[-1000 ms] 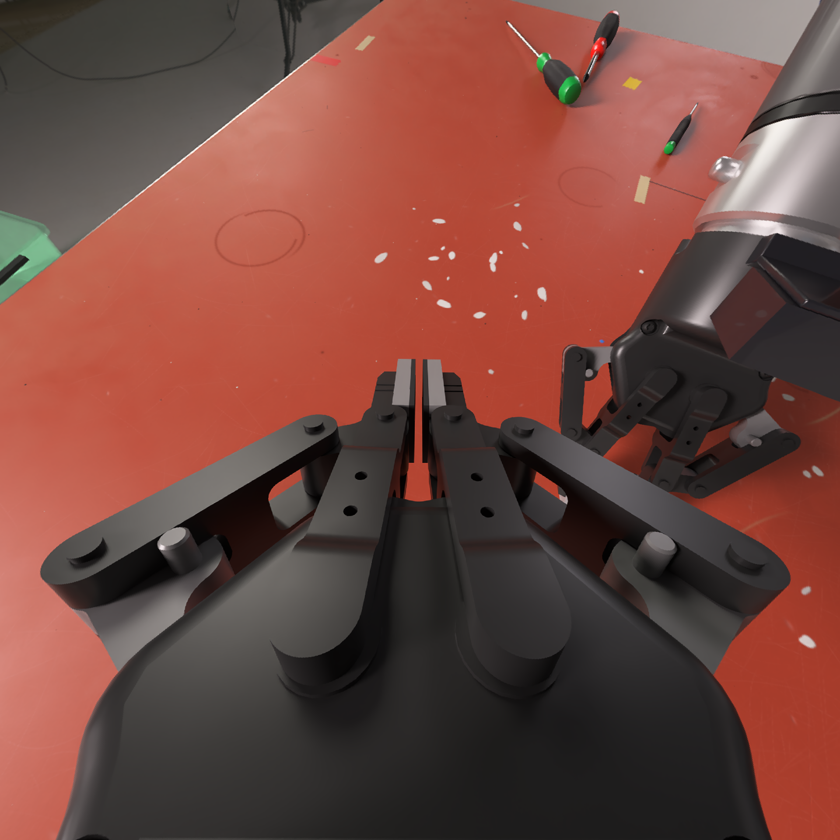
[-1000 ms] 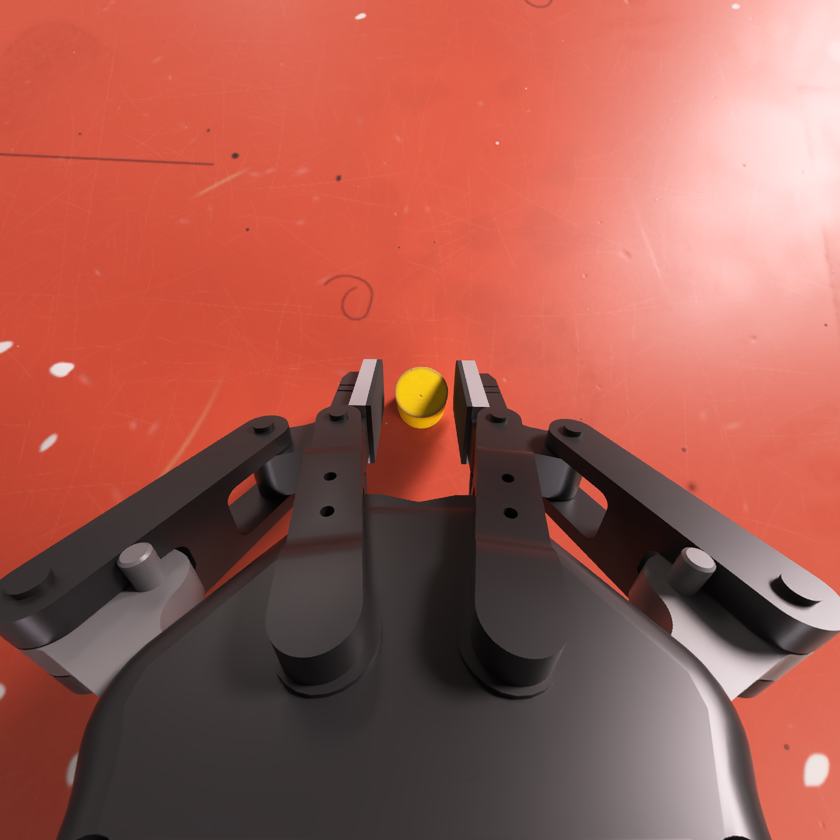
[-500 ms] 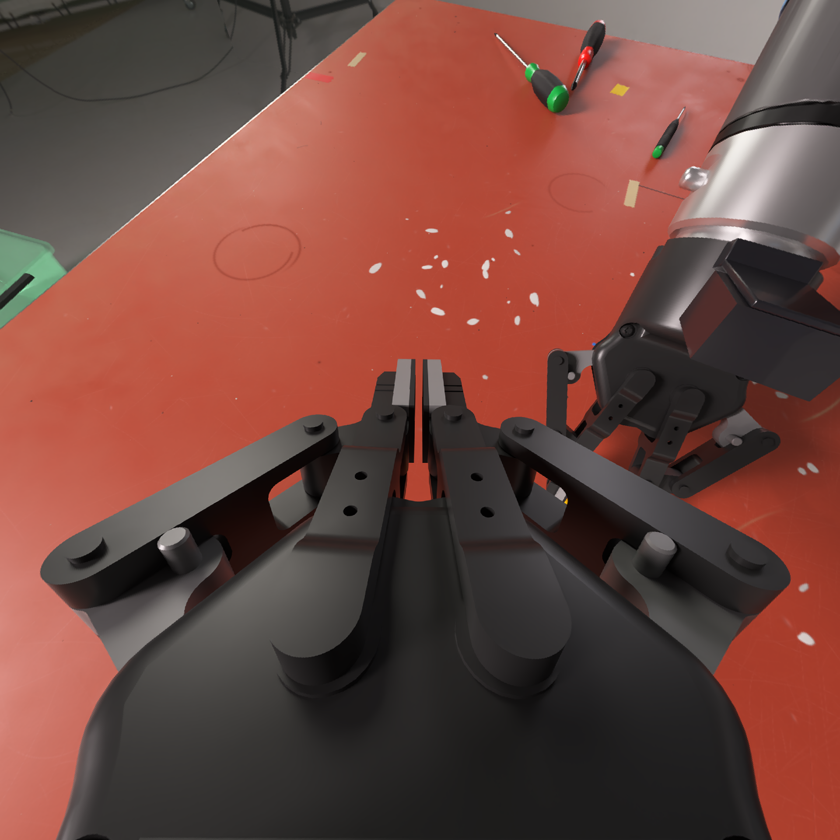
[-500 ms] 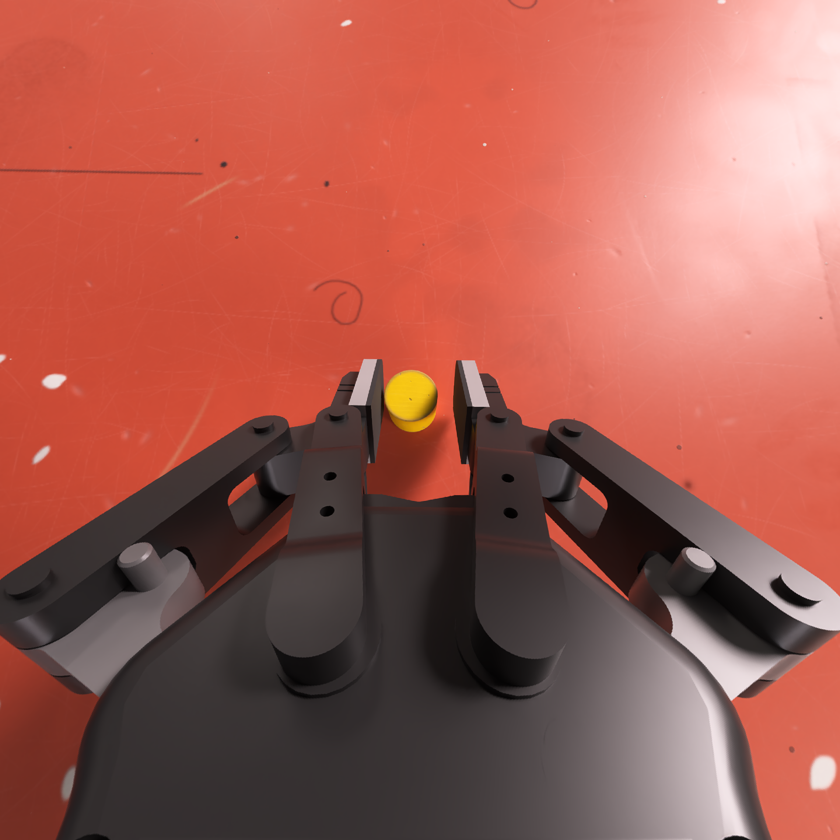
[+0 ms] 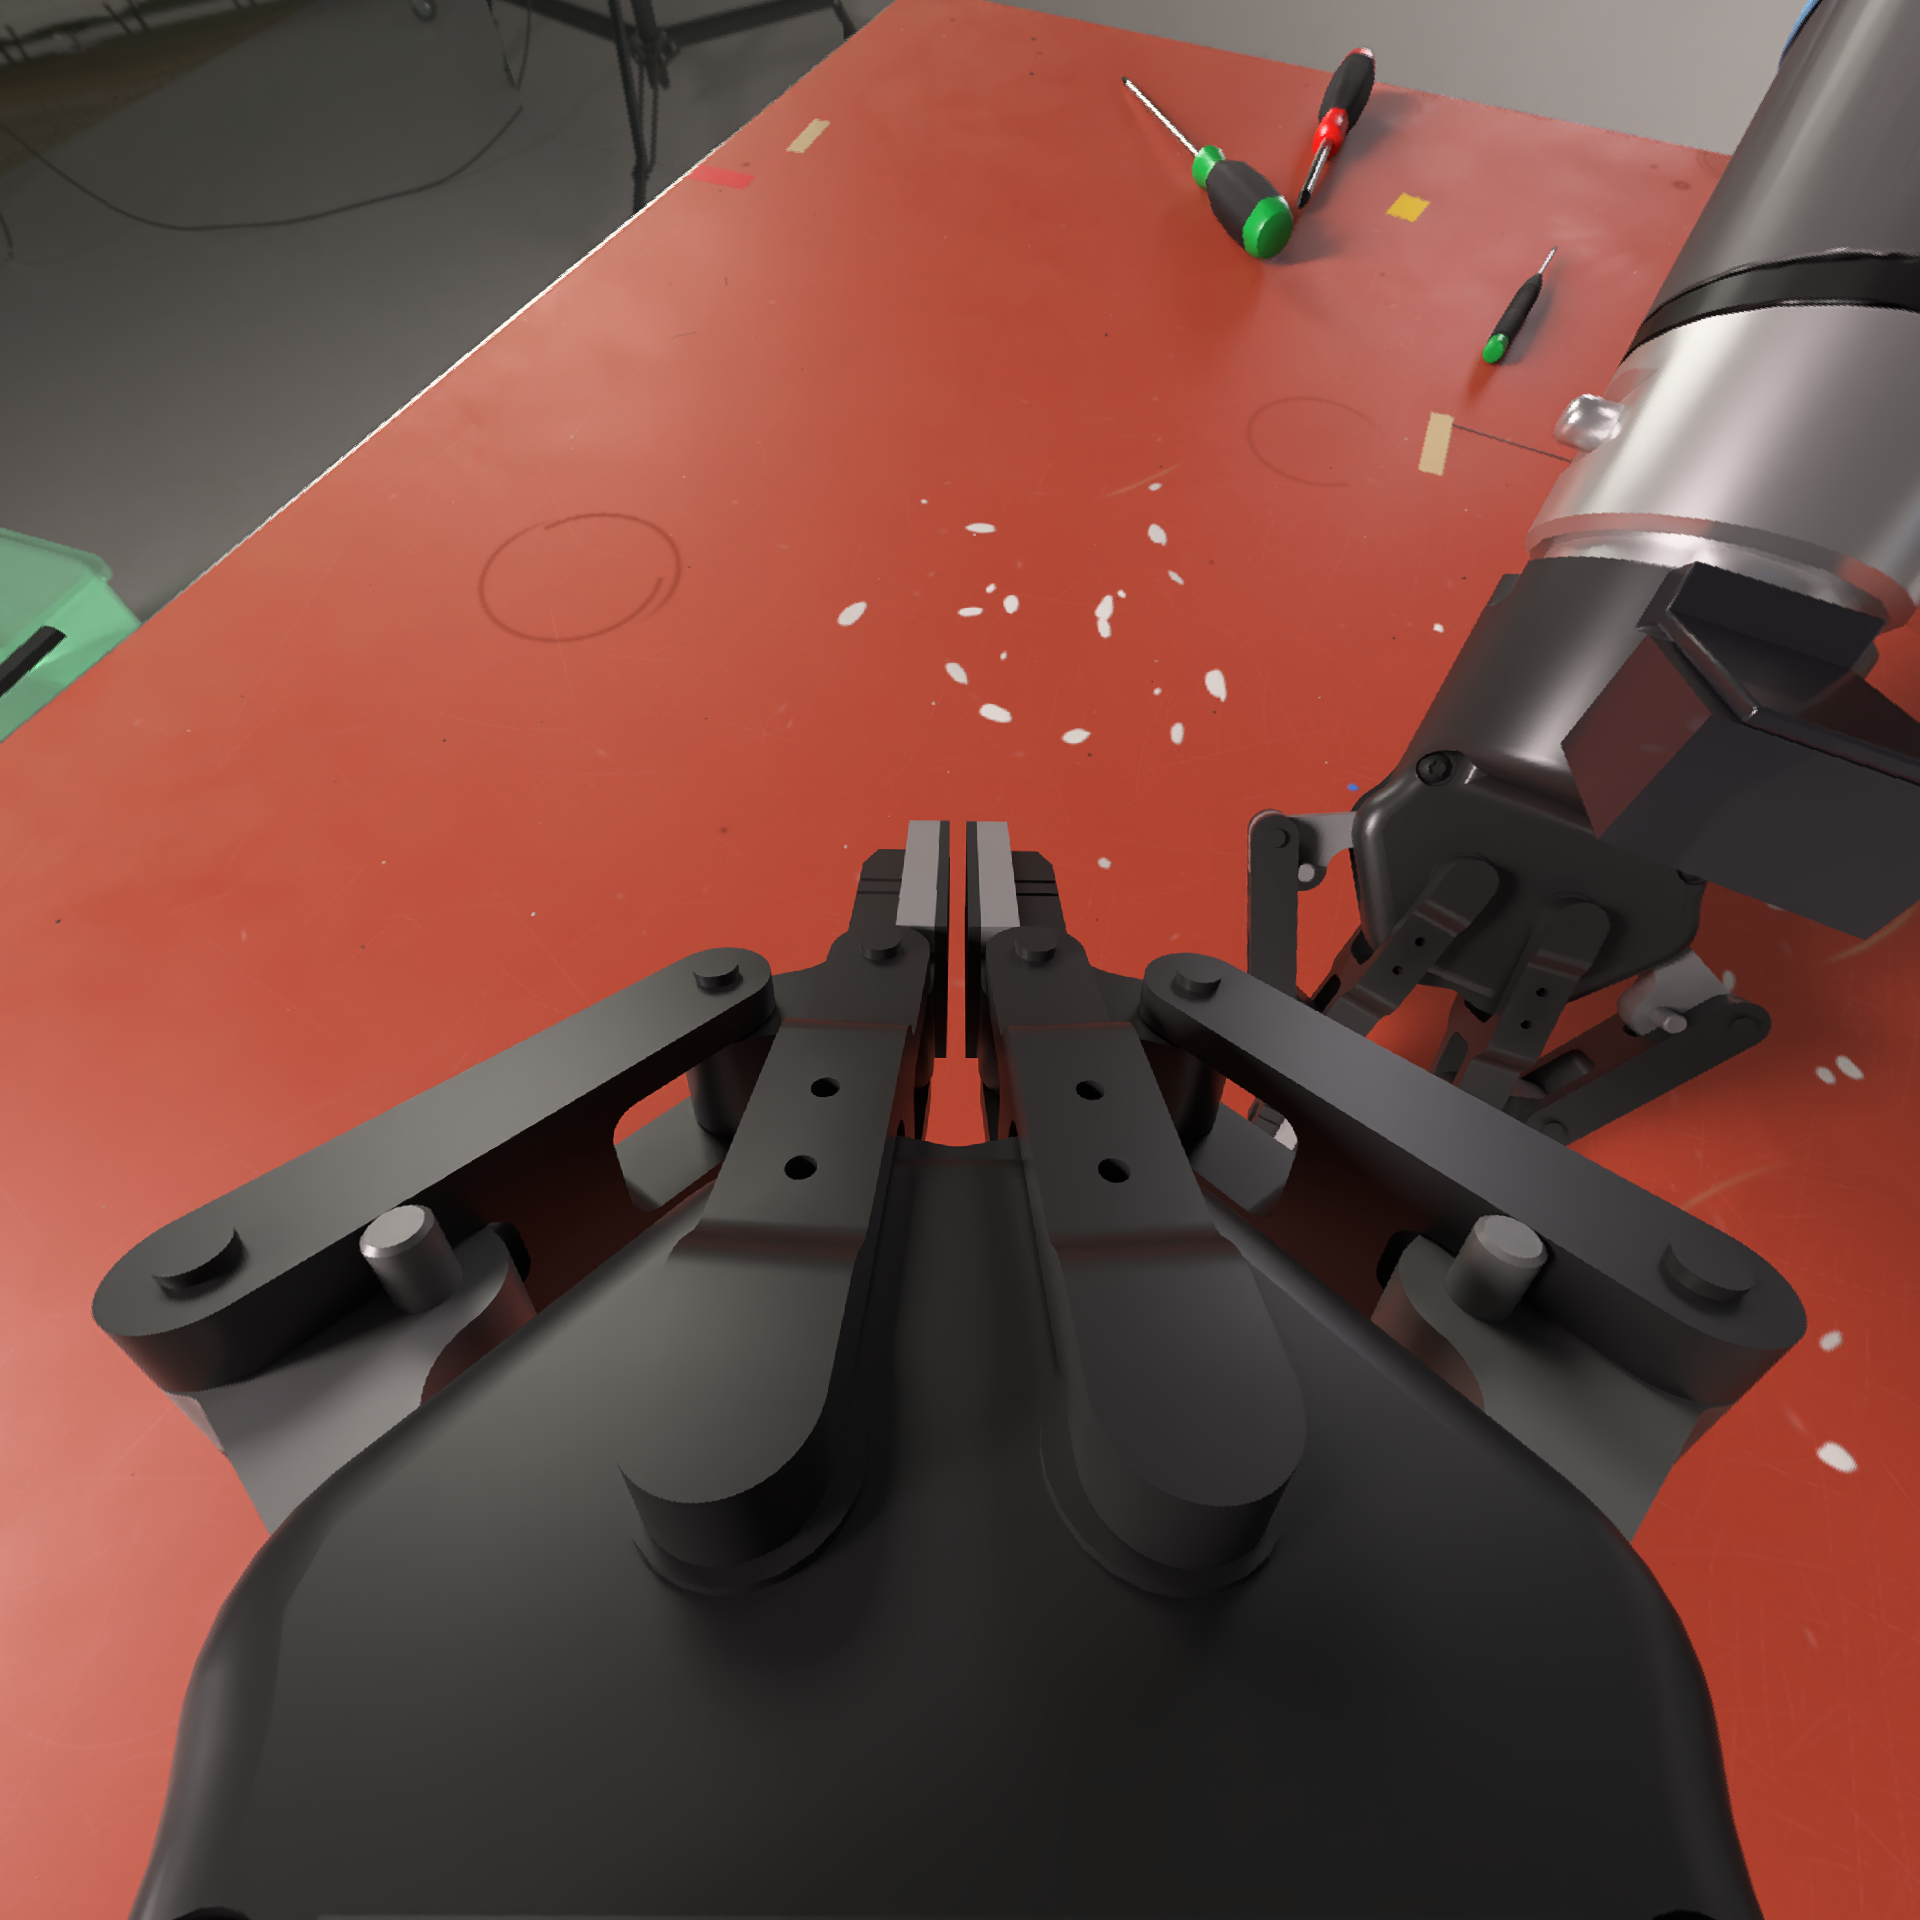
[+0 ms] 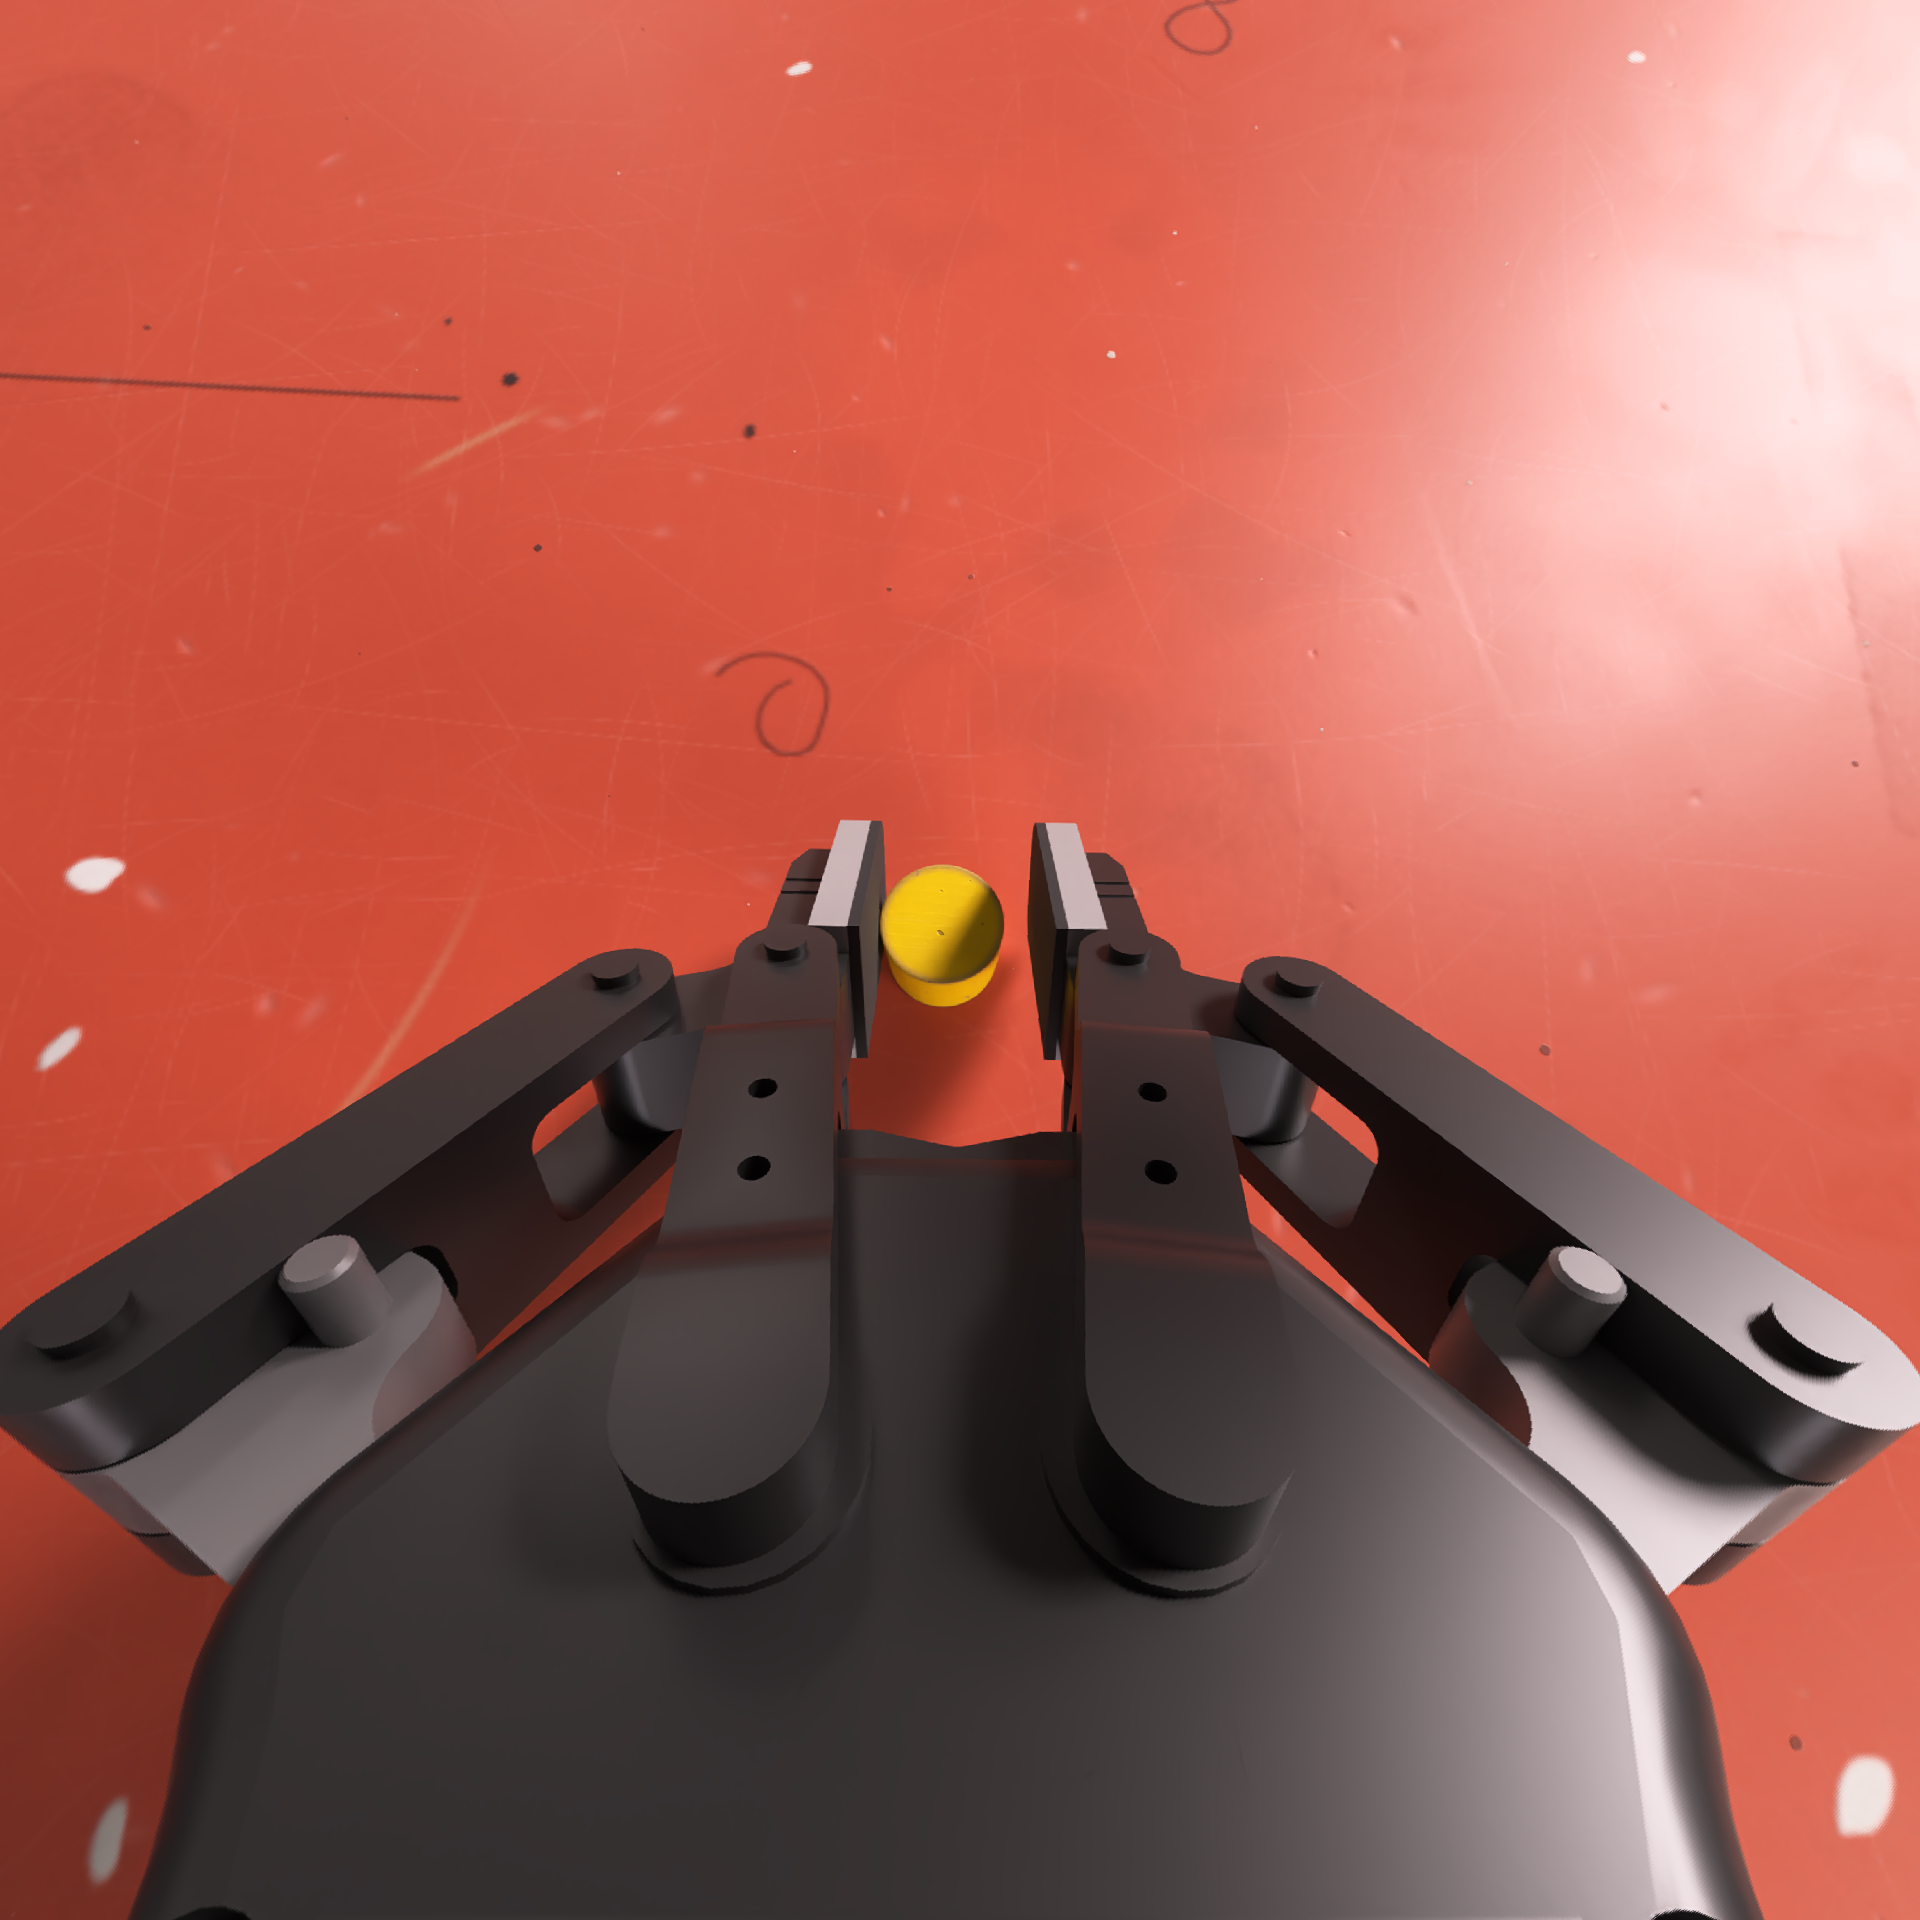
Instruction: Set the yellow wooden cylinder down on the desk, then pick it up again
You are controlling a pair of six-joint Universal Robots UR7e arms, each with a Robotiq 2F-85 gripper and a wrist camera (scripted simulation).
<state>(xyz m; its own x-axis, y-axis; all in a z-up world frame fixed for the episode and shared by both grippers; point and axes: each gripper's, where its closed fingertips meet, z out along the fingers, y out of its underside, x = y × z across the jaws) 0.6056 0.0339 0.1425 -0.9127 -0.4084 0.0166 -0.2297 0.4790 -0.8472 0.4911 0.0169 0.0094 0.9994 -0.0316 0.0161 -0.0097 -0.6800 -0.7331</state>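
Note:
The yellow wooden cylinder (image 6: 940, 930) stands upright on the red desk (image 6: 1351, 520). My right gripper (image 6: 956, 894) is open and low over the desk, with one finger on each side of the cylinder. The left pad (image 6: 847, 883) is right against it or nearly so; a clear gap remains before the right pad (image 6: 1065, 883). My left gripper (image 5: 956, 873) is shut and empty, above the desk (image 5: 520, 935). In the left wrist view the right gripper (image 5: 1455, 987) points down at the desk on the right, and the cylinder is hidden there.
Three screwdrivers lie at the far end of the desk: a large green-handled one (image 5: 1242, 197), a red-and-black one (image 5: 1335, 114), and a small one (image 5: 1517, 312). A green bin (image 5: 42, 623) sits beyond the desk's left edge. White flecks (image 5: 1039, 623) and tape bits mark the surface.
In the right wrist view the cylinder has gone from midway between the fingers to close by the left pad, and the fingers have narrowed slightly. The left gripper stays shut; its view has shifted a little.

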